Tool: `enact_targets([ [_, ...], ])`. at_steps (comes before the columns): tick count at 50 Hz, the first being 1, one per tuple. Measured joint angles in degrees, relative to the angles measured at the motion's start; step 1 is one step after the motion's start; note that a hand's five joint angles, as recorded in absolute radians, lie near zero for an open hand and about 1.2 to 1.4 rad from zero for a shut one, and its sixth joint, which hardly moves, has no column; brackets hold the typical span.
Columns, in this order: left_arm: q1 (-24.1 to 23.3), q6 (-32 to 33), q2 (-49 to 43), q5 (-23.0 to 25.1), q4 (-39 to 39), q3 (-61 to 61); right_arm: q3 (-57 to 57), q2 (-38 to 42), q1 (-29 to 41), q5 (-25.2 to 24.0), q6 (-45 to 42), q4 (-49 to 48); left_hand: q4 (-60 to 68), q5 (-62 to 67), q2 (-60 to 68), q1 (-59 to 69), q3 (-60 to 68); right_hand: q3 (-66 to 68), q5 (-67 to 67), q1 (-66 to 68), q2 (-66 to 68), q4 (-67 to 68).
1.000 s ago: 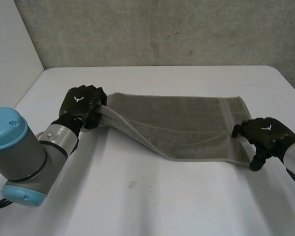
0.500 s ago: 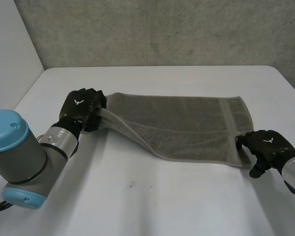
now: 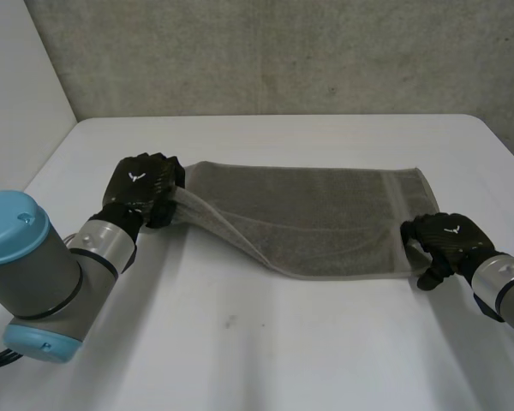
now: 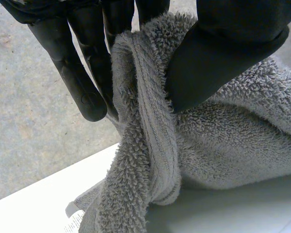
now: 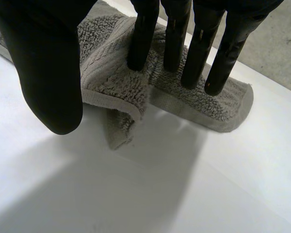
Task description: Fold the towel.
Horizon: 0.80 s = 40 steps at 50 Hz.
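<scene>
Since half a second ago your right hand (image 3: pixel 445 241) has slid inward over the table (image 3: pixel 265 360), bunching a corner of the grey towel (image 3: pixel 317 210) under its straight fingers (image 5: pixel 172 34). The thumb sits beside the hem, no pinch seen. Your left hand (image 3: pixel 141 184) pinches the opposite short edge between thumb and fingers, lifted.

Progress: the towel lies stretched between the hands. By my reading no fold is laid yet, so all folding remains.

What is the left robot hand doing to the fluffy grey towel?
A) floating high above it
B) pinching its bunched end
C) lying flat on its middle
B: the left robot hand squeezes the bunched end of the fluffy grey towel between thumb and fingers.
</scene>
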Motion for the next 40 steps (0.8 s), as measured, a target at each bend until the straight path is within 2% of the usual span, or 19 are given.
enact_targets([
  [31,0.4,0.0,-0.1,0.0,0.3,0.2,-9.9,9.4,1.5,2.1,-0.6,-0.9,0.0,0.0,0.0,0.0,0.0,8.6,8.3,9.9,8.7,8.6],
  [34,0.4,0.0,-0.1,0.0,0.3,0.2,-10.7,10.3,1.9,2.1,-0.6,-0.9,0.0,0.0,0.0,0.0,0.0,12.1,11.1,13.8,12.2,11.7],
  [35,0.4,0.0,-0.1,0.0,0.3,0.2,-11.1,10.6,2.0,2.1,-0.6,-1.0,0.0,0.0,0.0,0.0,0.0,17.7,17.2,21.0,17.6,17.7],
  [36,0.4,0.0,-0.1,0.0,0.3,0.2,-11.2,10.7,2.0,2.1,-0.6,-1.0,0.0,0.0,0.0,0.0,0.0,17.7,17.2,21.0,17.6,17.7],
  [37,0.4,-0.1,-0.1,0.0,0.3,0.3,-11.4,10.9,2.1,2.1,-0.6,-1.0,0.0,0.0,0.0,0.0,0.0,25.2,25.0,29.5,25.9,25.2],
  [38,0.4,-0.1,-0.1,0.0,0.3,0.3,-11.4,10.9,2.1,2.1,-0.6,-1.0,0.0,0.0,0.0,0.0,0.0,25.2,25.0,29.5,25.9,25.2],
  [39,0.5,-0.1,-0.1,0.0,0.3,0.3,-11.7,10.9,2.2,2.1,-0.4,-1.0,0.0,0.0,0.0,0.0,0.0,35.3,35.3,40.4,35.5,35.3],
  [40,0.5,-0.1,-0.1,0.0,0.3,0.3,-11.8,10.9,2.2,2.1,-0.3,-1.0,0.0,0.0,0.0,0.0,0.0,37.2,36.9,42.9,37.3,37.3],
])
